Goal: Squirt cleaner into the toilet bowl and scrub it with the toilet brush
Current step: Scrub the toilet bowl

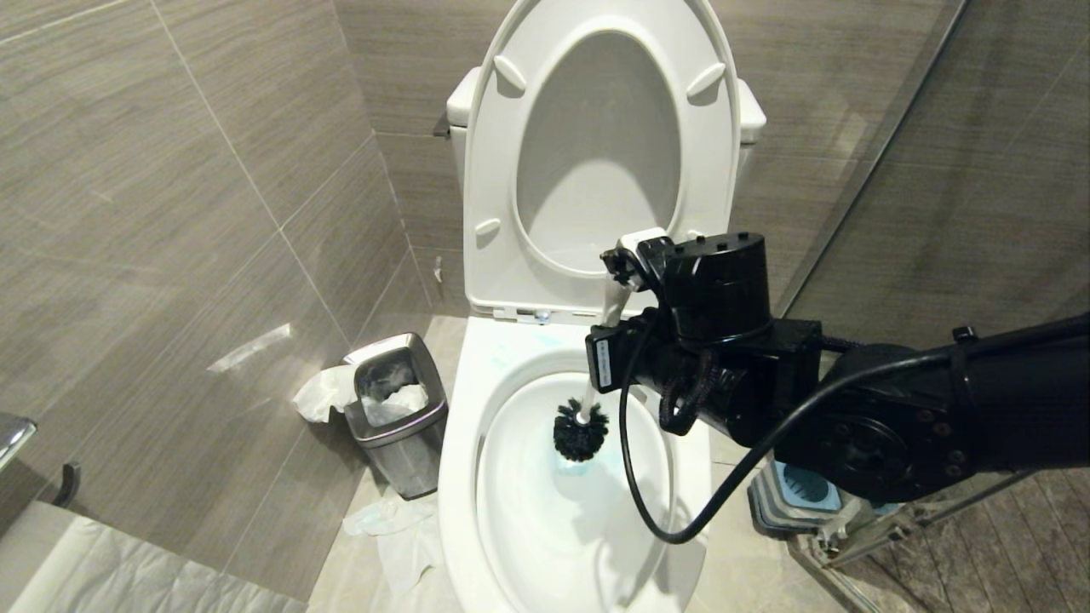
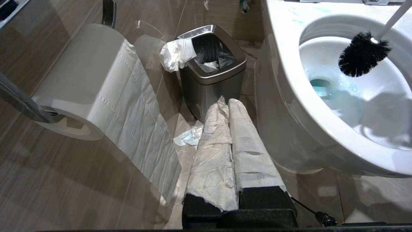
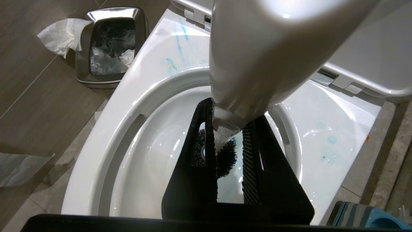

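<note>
We see the right gripper [image 3: 227, 141] pinching the white handle of the toilet brush [image 1: 582, 430], and the black bristle head hangs inside the toilet bowl [image 1: 477, 400], just above the blue-tinted water. The left gripper [image 2: 225, 106] has its paper-wrapped fingers pressed together and holds nothing, low beside the bowl and near the steel bin [image 2: 212, 77]
</note>
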